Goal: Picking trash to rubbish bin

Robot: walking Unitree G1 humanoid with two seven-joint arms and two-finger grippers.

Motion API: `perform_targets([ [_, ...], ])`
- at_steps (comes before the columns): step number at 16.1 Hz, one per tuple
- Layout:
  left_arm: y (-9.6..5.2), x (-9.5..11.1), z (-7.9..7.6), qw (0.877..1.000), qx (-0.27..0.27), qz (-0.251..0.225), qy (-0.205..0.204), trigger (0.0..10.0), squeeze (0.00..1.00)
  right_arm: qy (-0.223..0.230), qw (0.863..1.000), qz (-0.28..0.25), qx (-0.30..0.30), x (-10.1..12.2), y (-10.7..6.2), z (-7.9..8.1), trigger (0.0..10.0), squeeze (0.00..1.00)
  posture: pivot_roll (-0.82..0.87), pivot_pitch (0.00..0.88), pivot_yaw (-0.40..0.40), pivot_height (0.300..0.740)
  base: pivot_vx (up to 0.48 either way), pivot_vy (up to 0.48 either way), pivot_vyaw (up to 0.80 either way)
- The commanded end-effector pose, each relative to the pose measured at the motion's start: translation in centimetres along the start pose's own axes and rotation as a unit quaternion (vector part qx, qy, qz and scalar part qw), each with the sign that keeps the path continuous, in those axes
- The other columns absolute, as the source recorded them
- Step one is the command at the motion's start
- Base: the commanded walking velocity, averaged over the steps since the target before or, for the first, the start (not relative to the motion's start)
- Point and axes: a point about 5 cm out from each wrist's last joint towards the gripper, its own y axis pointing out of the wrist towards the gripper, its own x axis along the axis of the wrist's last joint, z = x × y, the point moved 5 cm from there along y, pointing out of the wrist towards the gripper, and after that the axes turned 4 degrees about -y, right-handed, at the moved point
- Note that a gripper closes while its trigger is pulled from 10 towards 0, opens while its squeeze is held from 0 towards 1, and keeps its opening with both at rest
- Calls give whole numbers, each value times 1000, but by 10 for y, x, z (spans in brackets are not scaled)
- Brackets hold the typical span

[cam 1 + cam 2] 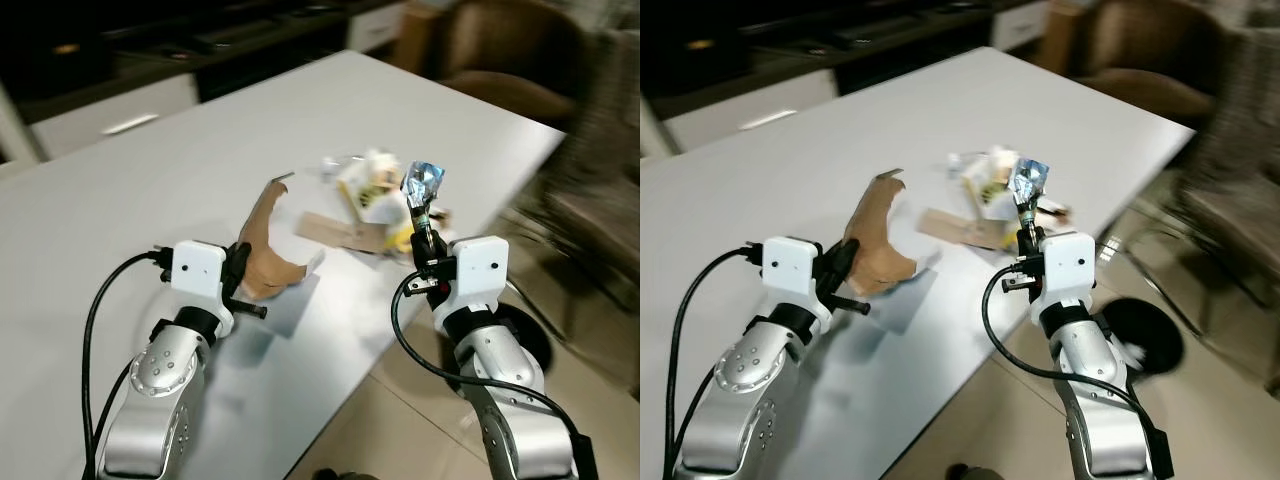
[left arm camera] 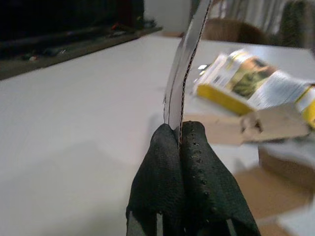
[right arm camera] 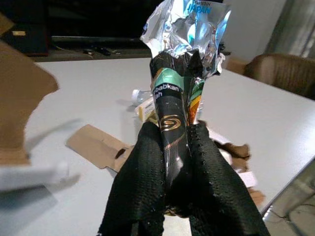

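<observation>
My left gripper (image 1: 243, 268) is shut on a curved brown piece of cardboard (image 1: 264, 240), held upright just above the white table (image 1: 150, 170); the left wrist view shows its thin edge (image 2: 182, 64) pinched between the black fingers (image 2: 197, 162). My right gripper (image 1: 425, 235) is shut on a crumpled foil snack wrapper (image 1: 422, 185), silver at the top and dark lower down (image 3: 172, 113), raised over the table's near edge. A pile of trash (image 1: 365, 200) with a yellow-and-white carton (image 2: 246, 81) and flat cardboard (image 1: 335, 232) lies between and beyond the grippers.
A dark round bin (image 1: 1145, 335) stands on the tiled floor to the right of the table, below my right arm. Brown chairs (image 1: 510, 50) stand at the table's far right. A dark cabinet (image 1: 150, 50) runs along the back.
</observation>
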Motion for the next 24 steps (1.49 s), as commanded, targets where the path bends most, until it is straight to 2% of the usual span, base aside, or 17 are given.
perform_targets([
  [1, -2, 10, 0, 1000, 3, -21, 8, 10000, 0, -2, 1000, -3, 7, 8, -2, 3, 10000, 0, -44, 0, -50, 740, 0, 0, -800],
  [3, -2, 31, 7, 998, 21, -60, -6, 10000, 0, -4, 1000, -2, 14, 12, -3, 7, 10000, 0, -39, 0, -58, 740, 0, -283, -800],
  [5, 0, 35, 8, 998, 20, -66, 8, 10000, 0, -12, 1000, -3, 15, 14, -2, 6, 10000, 0, -39, 0, -58, 740, 0, -356, -400],
  [10, -1, 30, 4, 998, 11, -54, 14, 10000, 0, -35, 999, 15, -9, 8, -6, -6, 10000, 0, -44, 0, -54, 740, 0, -480, 0],
  [17, 1, 26, 1, 999, 1, -46, 21, 10000, 0, -37, 999, 29, -19, 1, -10, -7, 10000, 0, -54, 0, -45, 740, 0, -480, 0],
  [19, 1, 23, 1, 999, 1, -43, 20, 10000, 0, -38, 998, 36, -24, -3, -13, -8, 10000, 0, -56, 0, -42, 740, 0, -480, 0],
  [21, 1, 12, -3, 1000, -7, -19, 12, 10000, 0, -29, 997, 56, -41, -15, -18, -14, 10000, 0, -69, 0, -34, 740, 0, -388, 0],
  [22, 1, 0, -4, 1000, -10, 10, -6, 10000, 0, -26, 996, 67, -46, -22, -21, -15, 10000, 0, -72, 0, -30, 740, 0, 345, 0],
  [24, 0, -10, -4, 1000, -13, 24, 3, 10000, 0, -13, 994, 93, -54, -37, -28, -18, 10000, 0, -79, 0, -26, 740, 0, 480, 0],
])
